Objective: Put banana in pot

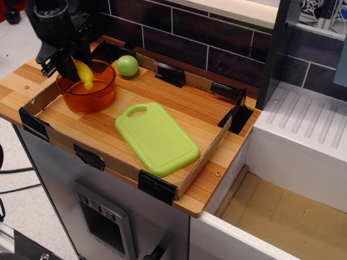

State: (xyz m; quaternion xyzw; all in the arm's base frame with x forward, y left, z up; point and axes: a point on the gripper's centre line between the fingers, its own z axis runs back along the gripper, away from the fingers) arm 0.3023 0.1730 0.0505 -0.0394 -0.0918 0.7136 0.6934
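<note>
My black gripper [75, 64] is shut on the yellow banana [83, 73] and holds it over the open top of the orange translucent pot [89, 92]. The banana hangs tip down, its lower end dipping just inside the pot's rim. The pot stands at the left end of the wooden tray. Part of the pot's far rim is hidden behind the gripper.
A round light-green fruit [127, 65] sits behind the pot near the dark tiled wall. A flat light-green cutting board [156, 137] lies in the middle of the tray. Black corner clips [171, 74] line the cardboard tray edge. A white sink unit [303, 141] is at the right.
</note>
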